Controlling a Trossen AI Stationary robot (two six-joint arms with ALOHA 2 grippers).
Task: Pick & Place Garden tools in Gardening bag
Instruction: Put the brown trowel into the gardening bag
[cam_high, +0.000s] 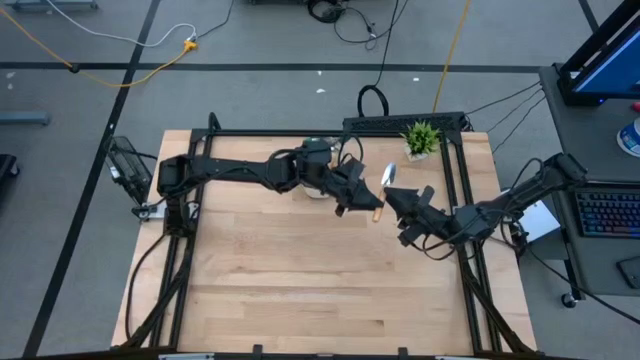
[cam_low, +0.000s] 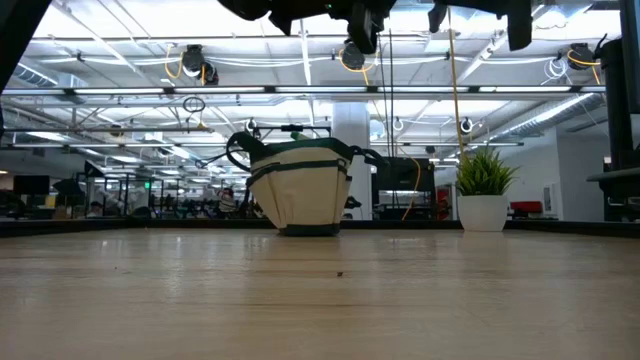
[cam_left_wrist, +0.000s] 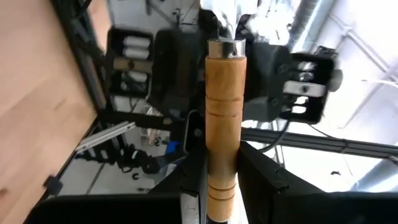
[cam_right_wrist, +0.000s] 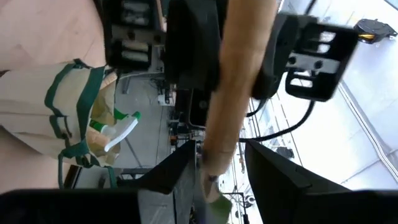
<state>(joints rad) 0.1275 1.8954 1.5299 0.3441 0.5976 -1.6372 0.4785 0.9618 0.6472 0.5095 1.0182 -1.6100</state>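
Above the far middle of the worktop (cam_high: 300, 290), both arms meet at 1 wooden-handled trowel (cam_high: 384, 188). The left gripper (cam_high: 362, 203) pinches its wooden handle (cam_left_wrist: 222, 124) between nearly closed jaws, while the right gripper (cam_high: 397, 207) has its jaws around the same handle from the other side. The gardening bag (cam_low: 300, 188) stands upright on the far worktop, a green spray bottle (cam_right_wrist: 115, 132) inside it, left of a small potted plant (cam_low: 484, 190).

Both arms matte black, 6-jt, boxy link housings w/ rounded joint caps. Left arm (cam_high: 250, 168): black cable loops along upper link. Right arm (cam_high: 500, 205): black cables trail off base end. Left gripper (cam_left_wrist: 221, 180): flat angular black fingers (cam_left_wrist: 264, 171), smooth plastic. Right gripper (cam_right_wrist: 217, 165): same wedge-shaped black fingers (cam_right_wrist: 280, 171). Opposing wrist block: black w/ pale rectangular inset, silver fittings.
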